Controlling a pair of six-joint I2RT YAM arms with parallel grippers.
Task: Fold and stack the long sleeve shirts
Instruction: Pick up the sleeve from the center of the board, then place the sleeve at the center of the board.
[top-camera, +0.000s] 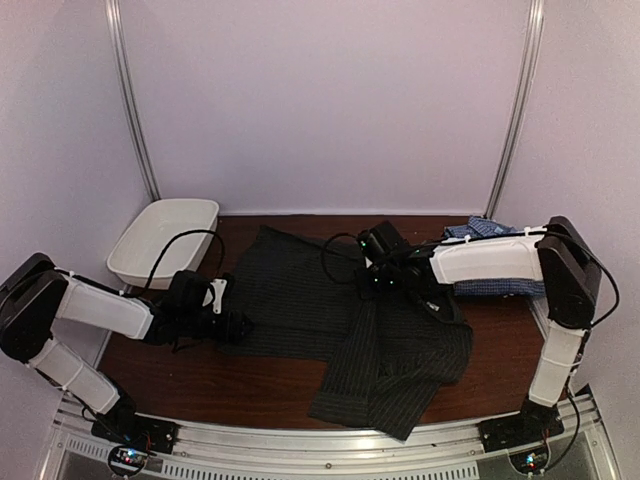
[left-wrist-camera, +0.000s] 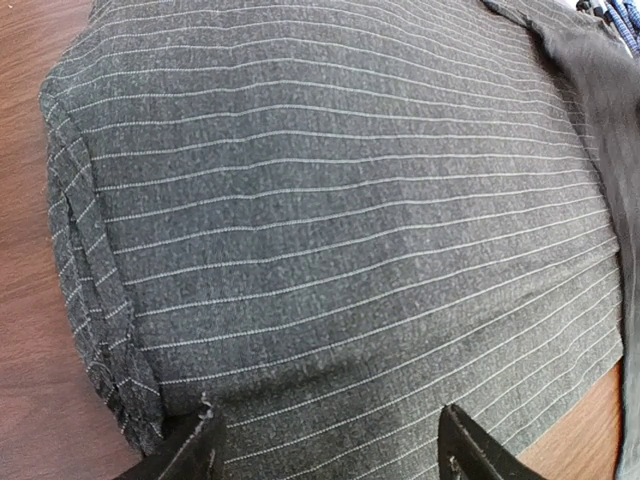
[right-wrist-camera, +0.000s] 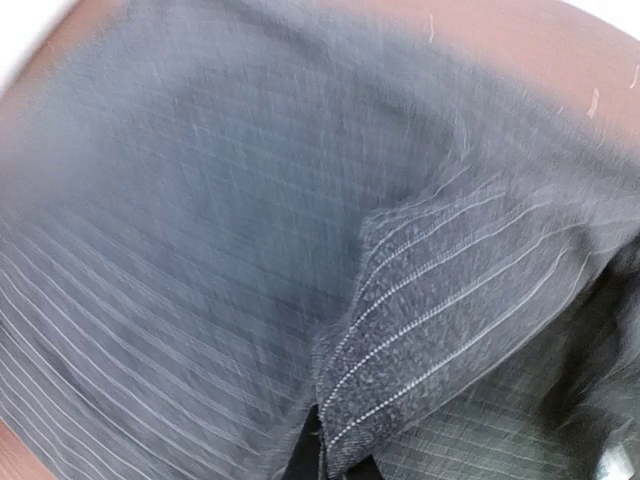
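Right tool (top-camera: 368, 284) pinches the black shirt (top-camera: 290, 290) by a sleeve; left tool (left-wrist-camera: 330, 445) gapes over its edge.

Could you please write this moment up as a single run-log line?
step: folding black shirt | left gripper: open, at its edge | right gripper: shut on a raised fold | checked shirt: far right corner
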